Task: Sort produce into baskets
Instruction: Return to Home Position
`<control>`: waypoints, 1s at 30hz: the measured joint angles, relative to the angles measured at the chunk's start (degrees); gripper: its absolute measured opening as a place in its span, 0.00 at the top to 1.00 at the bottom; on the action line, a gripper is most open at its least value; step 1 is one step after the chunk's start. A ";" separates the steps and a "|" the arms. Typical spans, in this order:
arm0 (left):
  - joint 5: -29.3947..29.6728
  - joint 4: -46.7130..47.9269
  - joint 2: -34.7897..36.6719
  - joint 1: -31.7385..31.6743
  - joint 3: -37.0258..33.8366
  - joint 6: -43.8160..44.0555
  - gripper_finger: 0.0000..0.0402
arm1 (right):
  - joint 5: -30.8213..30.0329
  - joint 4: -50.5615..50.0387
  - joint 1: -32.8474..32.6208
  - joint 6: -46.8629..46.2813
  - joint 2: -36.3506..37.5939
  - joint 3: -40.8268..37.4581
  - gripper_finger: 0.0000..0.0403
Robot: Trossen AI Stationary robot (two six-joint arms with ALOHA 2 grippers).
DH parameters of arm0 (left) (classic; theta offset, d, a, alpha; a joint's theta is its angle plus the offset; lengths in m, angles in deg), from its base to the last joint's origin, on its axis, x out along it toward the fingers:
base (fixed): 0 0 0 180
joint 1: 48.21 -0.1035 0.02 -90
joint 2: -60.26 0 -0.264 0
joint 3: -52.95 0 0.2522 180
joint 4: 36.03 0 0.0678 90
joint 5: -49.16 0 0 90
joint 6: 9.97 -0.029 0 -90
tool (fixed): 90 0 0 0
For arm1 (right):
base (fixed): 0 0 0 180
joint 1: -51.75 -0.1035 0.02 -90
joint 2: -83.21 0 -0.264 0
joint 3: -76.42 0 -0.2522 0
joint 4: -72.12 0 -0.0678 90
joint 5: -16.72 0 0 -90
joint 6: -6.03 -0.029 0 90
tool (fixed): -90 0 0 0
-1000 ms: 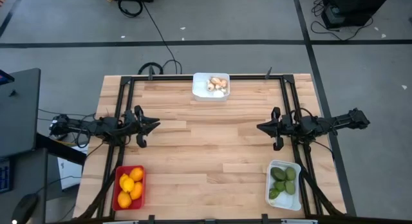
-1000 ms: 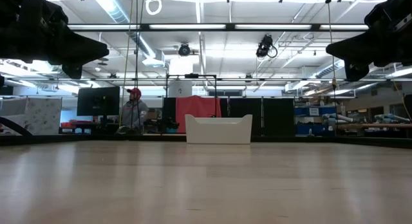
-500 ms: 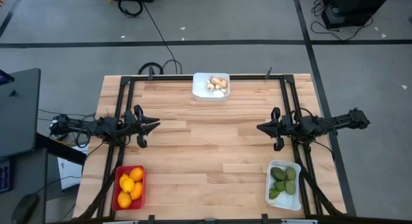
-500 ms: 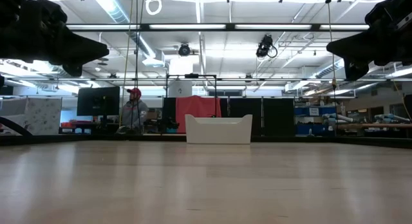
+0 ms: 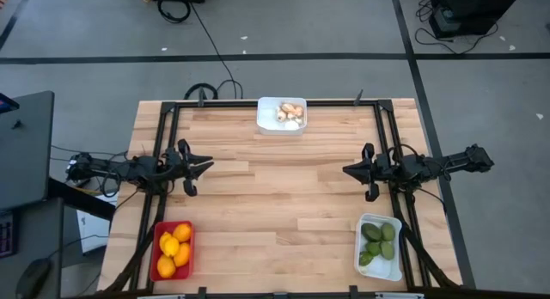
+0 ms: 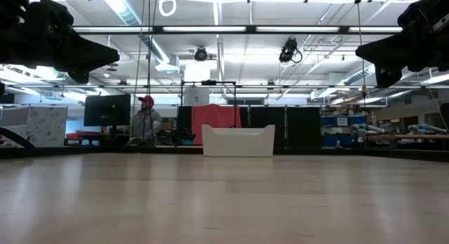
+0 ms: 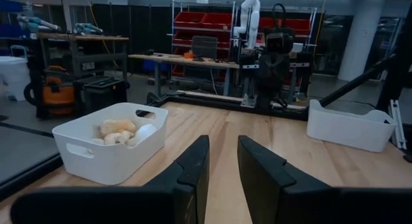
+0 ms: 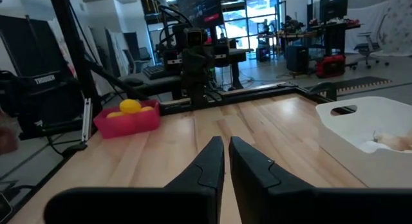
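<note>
Start at the left. Your left arm (image 5: 137, 168) lies level over the left edge of the surface (image 5: 275, 196), at mid-height in the overhead view. Its jaws point toward the centre. The wrist view shows them slightly spread with a narrow gap, holding nothing.

Below that arm, in the lower left corner, sits the red tray (image 5: 155, 269) with the oranges (image 5: 173, 247) inside. It is well apart from the jaws and behind their tips.

At top centre, against the far edge, stands a white tray (image 5: 268, 120) holding the pale bulbs (image 5: 290, 112). It is well apart from both pairs of jaws, and neither pair is aimed at it. In the level view this tray (image 6: 238, 140) appears alone at the back of the surface.

On the right, your right arm (image 5: 430, 166) mirrors the left at the same height. Its jaws face inward and are pressed almost together, with nothing between them.

Below it, in the lower right corner, the second white tray (image 5: 391, 269) holds the green avocados and other produce. It too is clear of the jaws.
</note>
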 joint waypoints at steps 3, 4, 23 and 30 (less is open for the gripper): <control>0.24 -0.54 0.00 0.01 0.00 0.02 0.79 | 0.02 0.00 0.00 0.00 0.00 0.00 0.91; 0.24 -0.84 0.00 0.00 0.00 0.02 0.79 | 0.02 0.00 0.00 0.00 0.00 0.00 0.91; 0.22 -1.49 0.00 0.00 0.00 0.08 0.79 | 0.04 0.00 0.00 0.00 0.00 0.00 0.90; 0.20 -1.50 0.00 0.00 -0.02 0.09 0.79 | 0.04 0.00 0.00 0.00 0.00 0.00 0.90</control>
